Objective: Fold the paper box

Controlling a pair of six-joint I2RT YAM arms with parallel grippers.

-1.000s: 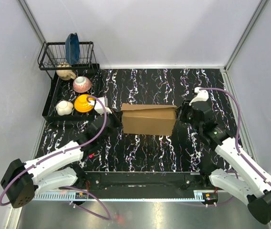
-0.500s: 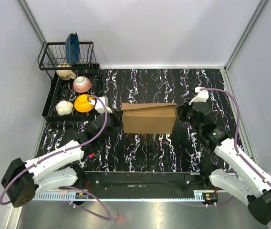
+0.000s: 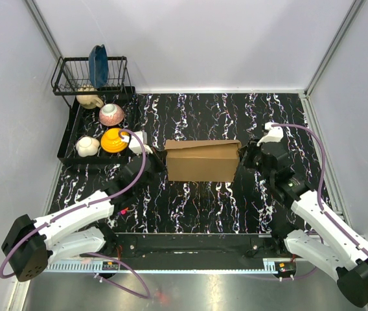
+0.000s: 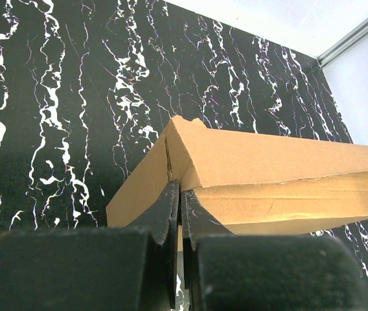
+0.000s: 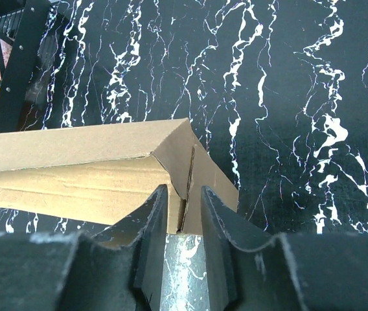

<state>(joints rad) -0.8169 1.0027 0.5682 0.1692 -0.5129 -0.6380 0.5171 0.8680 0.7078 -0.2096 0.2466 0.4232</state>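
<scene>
The paper box (image 3: 202, 162) is brown cardboard and stands mid-table as a long low shell with its top flap lying over it. My left gripper (image 3: 161, 164) is at its left end. In the left wrist view the fingers (image 4: 168, 206) are pressed together on the edge of the end wall of the paper box (image 4: 268, 162). My right gripper (image 3: 243, 159) is at the right end. In the right wrist view its jaws (image 5: 184, 192) stand apart on either side of the doubled end wall of the paper box (image 5: 74, 170), with a gap at each finger.
A black dish rack (image 3: 62, 83) with a blue plate (image 3: 98, 65) stands at the back left. Its tray holds a pink bowl (image 3: 111, 114), an orange bowl (image 3: 114, 140) and a white bowl (image 3: 87, 146), close behind my left wrist. A corner of the rack (image 5: 15, 58) shows in the right wrist view.
My right gripper has closed slightly at the box's right end. The box's right end has not moved. The left arm has not moved.
</scene>
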